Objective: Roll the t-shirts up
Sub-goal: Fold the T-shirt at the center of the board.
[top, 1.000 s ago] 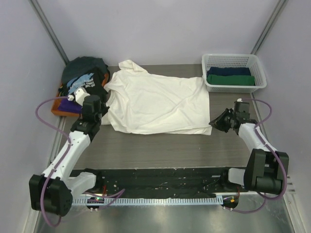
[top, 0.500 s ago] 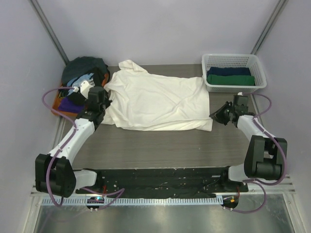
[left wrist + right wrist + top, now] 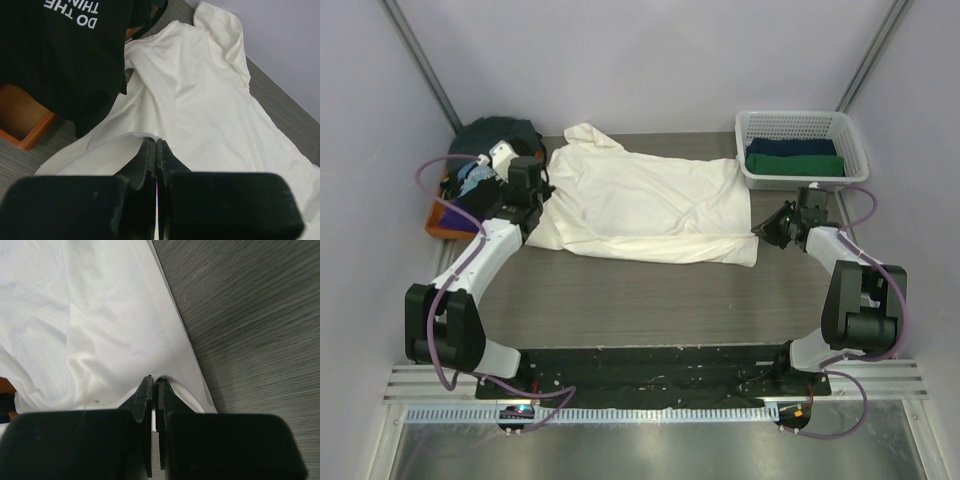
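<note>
A cream-white t-shirt (image 3: 640, 200) lies spread across the table, plain side up, its near edge folded back over itself. My left gripper (image 3: 535, 203) is shut on the shirt's left edge; the left wrist view shows the cloth (image 3: 200, 95) pinched between the tips of my gripper (image 3: 155, 141). My right gripper (image 3: 765, 229) is shut on the shirt's right edge, with the cloth (image 3: 90, 330) pinched at my gripper (image 3: 154, 380). A black shirt with pale lettering (image 3: 65, 45) tops a pile of shirts (image 3: 485, 165) at the far left.
A white lattice basket (image 3: 800, 148) at the far right holds rolled dark blue and green shirts. The shirt pile sits on an orange tray (image 3: 25, 120) by the left wall. Bare grey table (image 3: 650, 300) lies between the shirt and the arm bases.
Both grippers have moved away from me, carrying the shirt's near edge toward the far side. The fold over the shirt has deepened and the shirt looks narrower.
</note>
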Controlling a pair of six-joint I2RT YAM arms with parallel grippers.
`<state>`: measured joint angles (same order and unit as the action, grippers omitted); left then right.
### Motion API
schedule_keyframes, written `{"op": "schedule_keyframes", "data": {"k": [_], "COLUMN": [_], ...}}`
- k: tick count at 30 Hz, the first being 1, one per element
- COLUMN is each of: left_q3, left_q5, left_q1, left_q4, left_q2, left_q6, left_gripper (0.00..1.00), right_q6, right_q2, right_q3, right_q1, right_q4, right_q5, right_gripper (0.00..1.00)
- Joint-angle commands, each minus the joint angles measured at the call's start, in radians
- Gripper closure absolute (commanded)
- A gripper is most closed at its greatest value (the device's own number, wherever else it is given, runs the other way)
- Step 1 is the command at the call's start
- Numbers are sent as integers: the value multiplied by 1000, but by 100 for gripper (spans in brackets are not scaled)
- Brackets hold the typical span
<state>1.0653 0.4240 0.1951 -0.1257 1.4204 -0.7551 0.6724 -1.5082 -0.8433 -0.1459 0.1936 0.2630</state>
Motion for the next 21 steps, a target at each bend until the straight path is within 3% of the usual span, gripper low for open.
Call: {"op": "schedule_keyframes", "data": {"k": [1, 21], "left_q3": [64, 272], "left_q5": [24, 44], "left_q1": [1, 0], "left_q4": [40, 32], "left_q2": [28, 167], "left_q6": [30, 94], "left_gripper": [100, 100], "right_q6": [13, 10], "right_q2": [-21, -132], "right_q3": [-48, -129], "right_q1": [2, 29], "right_q4": [-63, -83], "right_q5": [-44, -50], "right_gripper": [99, 99]}}
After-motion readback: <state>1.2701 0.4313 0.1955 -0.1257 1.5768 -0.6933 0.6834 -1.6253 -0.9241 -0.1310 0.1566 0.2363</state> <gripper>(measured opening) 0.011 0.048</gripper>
